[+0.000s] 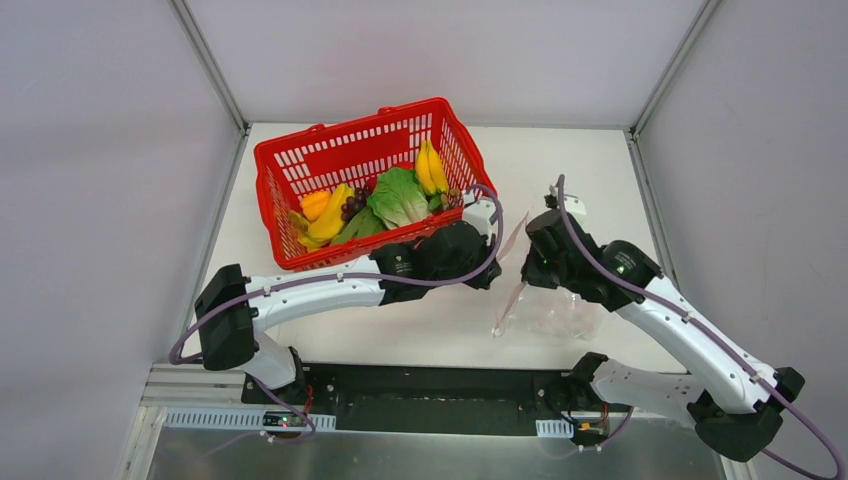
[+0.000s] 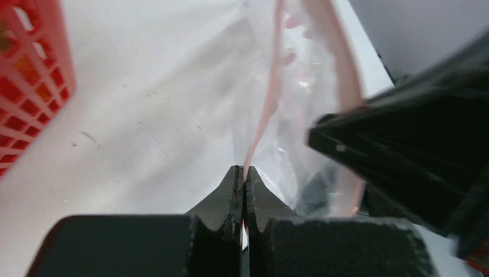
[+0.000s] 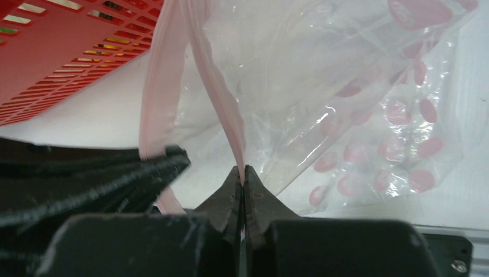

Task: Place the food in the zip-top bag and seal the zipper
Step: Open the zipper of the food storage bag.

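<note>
nearest the arm bases, the one zip-top bag [image 1: 560, 312] lies crumpled on the desk [image 1: 420, 335], between the two arms. no food inside that i can see, just pink spots on clear plastic. its mouth end is lifted on the left side, and that's where both end effectors sit. left end effector [image 2: 243, 173] is clamped tight on one lip of the zipper [image 2: 262, 109], and right end effector [image 3: 243, 173] is clamped the same way on the other lip. so two pink strips, one pinch each, with a gap between them. my guess is that's the point: each arm pulls its own lip so the mouth stands open for loading. catch is both are busy, so one would have to let go to fetch anything.

further back and to the left, one red basket [image 1: 300, 160] holds all the food: one lettuce [image 1: 400, 197], one bunch of bananas [image 1: 431, 167], one grape cluster [image 1: 354, 203], an orange piece [image 1: 315, 204], a long yellow piece [image 1: 333, 215] and something dark green [image 1: 358, 228]. six i can count, maybe more hidden underneath.
</note>
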